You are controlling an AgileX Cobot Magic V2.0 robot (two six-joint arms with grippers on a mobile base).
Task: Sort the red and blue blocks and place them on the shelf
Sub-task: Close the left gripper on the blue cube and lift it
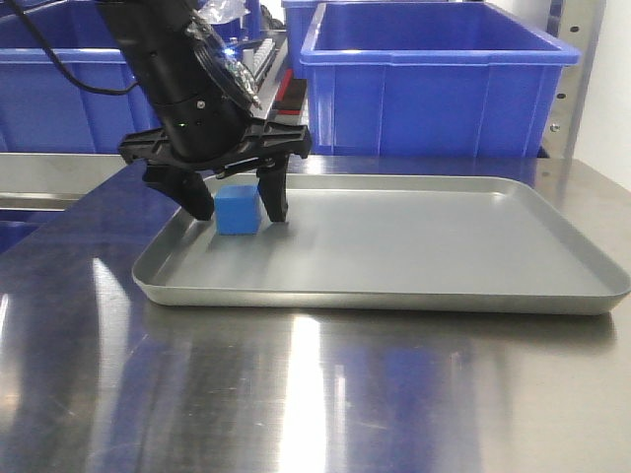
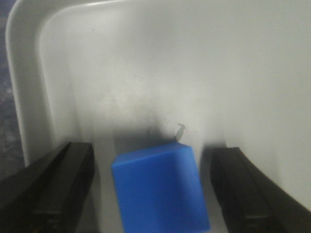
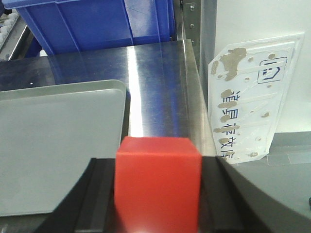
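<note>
The right gripper [image 3: 158, 196] is clenched on the red block [image 3: 158, 177], over the tabletop [image 3: 155, 77] by the tray's right edge. Farther in, at the tray's [image 1: 394, 293] far-left corner, the left gripper [image 1: 239, 213] stands released, one finger on either side of the blue block [image 2: 158, 191] — close evenly and centred so it doesn't twist. Beyond, blue bins [image 1: 434, 89] crowd the shelf [image 1: 563, 89] — lift clear of the tray rim first.
</note>
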